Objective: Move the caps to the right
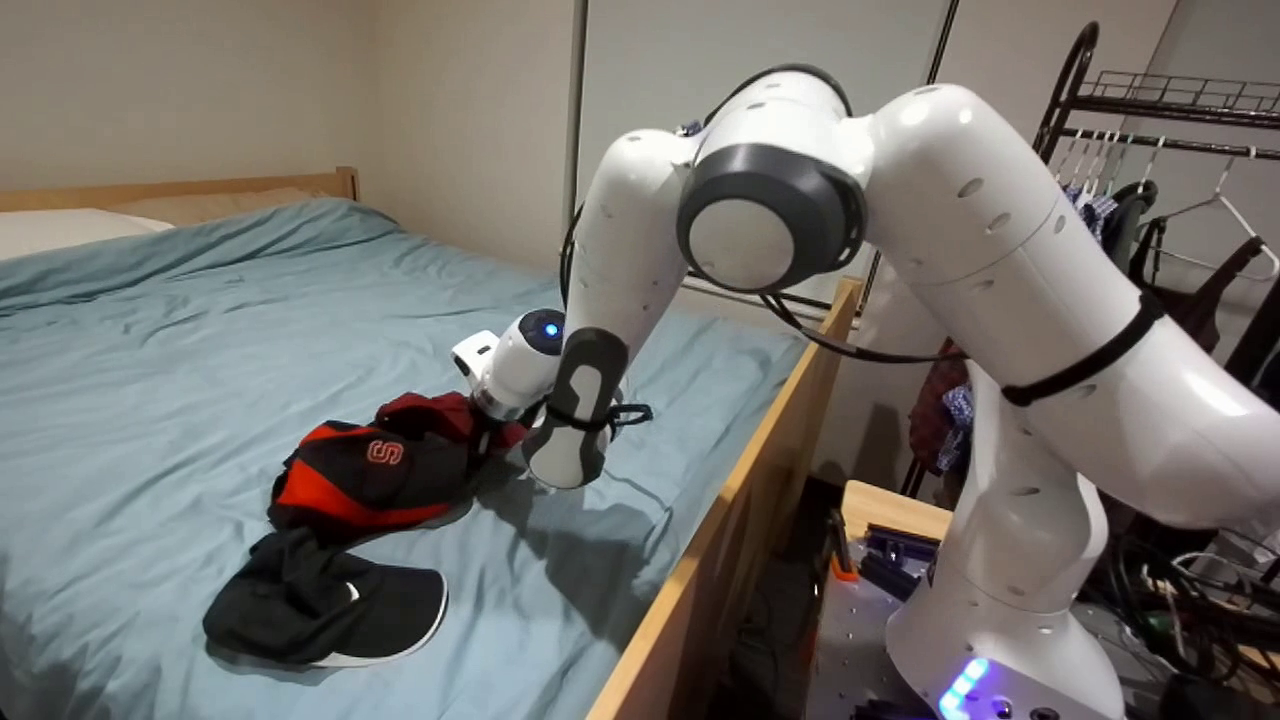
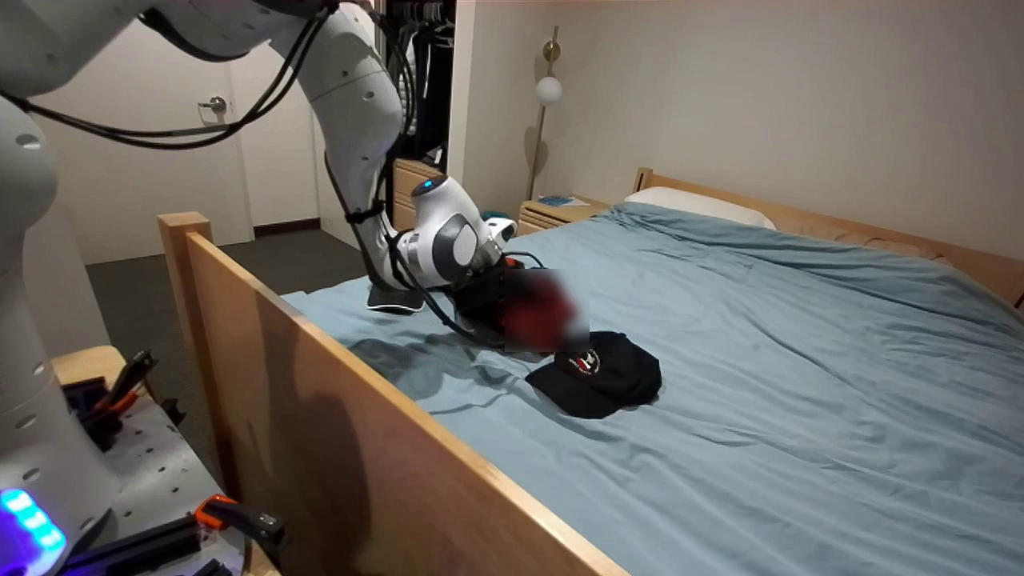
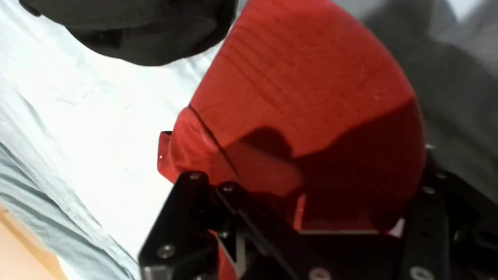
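"Blue bedding [image 1: 200, 330] spreads out beneath the red cap [image 3: 303, 116]. Where do the others lie?"

"S cap [image 1: 370, 482] just beside it, in an exterior view; white-edged cap [image 1: 325, 612] farther off on that same side. Badge cap [image 2: 602, 376] is close by the red cap too, on its opposite side."

"And the gripper [image 3: 323, 206]?"

"Right at the red cap. In the wrist view the upper parts of the fingers [image 3: 426, 229] stand well apart, with the red cap between and in front of them."

"Holding it?"

"I can't say. The tips are hidden and nearly shut; whether they have any fabric doesn't show."

"What does the coming move turn on?"

"How the red cap lies to the fingers. Its brim [image 3: 319, 70] reaches away ahead of them; the crown [image 3: 194, 144] is nearer, right by one finger. So crown to brim runs on a slant to the line they'd close along."

"Meaning?"

"My guess: the grasp comes at the soft cloth behind the brim, bunching it, then a lift clear of the S cap. Dragging could pull that neighbour along."

"And whose right is meant?"

"Nothing settles that."
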### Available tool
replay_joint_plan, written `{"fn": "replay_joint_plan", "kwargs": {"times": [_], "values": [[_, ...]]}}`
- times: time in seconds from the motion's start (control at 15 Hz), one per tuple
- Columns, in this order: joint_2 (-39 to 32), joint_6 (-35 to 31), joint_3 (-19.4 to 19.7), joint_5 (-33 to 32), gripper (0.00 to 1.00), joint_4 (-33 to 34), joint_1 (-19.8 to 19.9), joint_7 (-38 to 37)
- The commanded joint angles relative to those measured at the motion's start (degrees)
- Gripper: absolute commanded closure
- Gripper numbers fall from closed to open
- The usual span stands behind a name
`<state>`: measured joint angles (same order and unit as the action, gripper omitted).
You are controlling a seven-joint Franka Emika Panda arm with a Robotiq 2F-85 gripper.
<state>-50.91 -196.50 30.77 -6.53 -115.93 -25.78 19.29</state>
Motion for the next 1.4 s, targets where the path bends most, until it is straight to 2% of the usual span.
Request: {"fn": "replay_joint_plan", "kwargs": {"times": [0.0, 0.13, 0.33, 0.67, 0.73, 0.87, 0.93, 1.0, 1.13, 1.33], "values": [[9.2, -0.9, -4.8, -2.7, 0.97, -4.3, 5.1, 0.7], [11.7, -0.2, -3.2, -1.6, 0.96, -4.8, 4.5, 0.9], [14.7, 1.2, 2.3, 0.5, 0.96, -5.9, 1.3, 1.7], [12.1, 0.4, 23.6, 5.9, 0.96, -5.5, -12.5, 0.9], [11.0, 0.8, 26.7, 7.1, 0.96, -5.4, -14.2, 0.3], [11.1, 3.8, 27.5, 6.7, 0.96, -4.2, -12.4, -0.3], [12.9, 5.5, 25.7, 4.2, 0.97, -4.3, -10.1, -0.8], [19.5, 8.4, 17.8, -0.5, 0.96, -4.5, -3.5, 0.4], [22.8, 8.5, 10.0, -4.3, 0.96, -5.7, 3.5, 1.2], [29.3, 9.4, -3.4, -9.3, 0.96, -10.0, 16.6, 1.8]]}}
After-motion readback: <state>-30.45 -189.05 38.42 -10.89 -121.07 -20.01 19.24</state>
